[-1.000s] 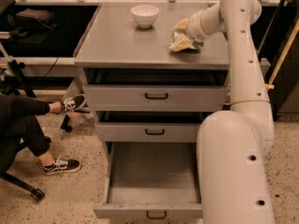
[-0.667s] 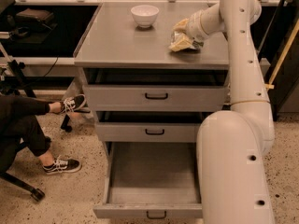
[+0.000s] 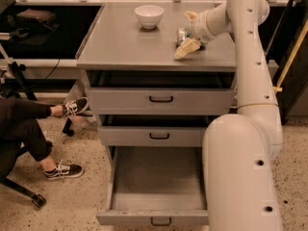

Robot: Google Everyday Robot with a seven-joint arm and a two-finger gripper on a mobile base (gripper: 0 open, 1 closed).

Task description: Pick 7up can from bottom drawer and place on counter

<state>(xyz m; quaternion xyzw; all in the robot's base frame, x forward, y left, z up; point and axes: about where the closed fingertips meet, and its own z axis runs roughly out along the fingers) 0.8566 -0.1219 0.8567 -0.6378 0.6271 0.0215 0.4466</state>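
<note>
Grey counter [image 3: 125,47] | we see the gripper [image 3: 188,32] at its right side, fingers [image 3: 186,48] spread wide, clamping nothing | can [image 3: 182,35] between them on the counter | bottom drawer [image 3: 159,182] open

**No Legible Writing**

No text, brand name or number can be read anywhere, not even on the 7up can [image 3: 181,35]. The pincer [image 3: 185,33] is at that can, over the desk's [image 3: 125,47] right side.
</note>
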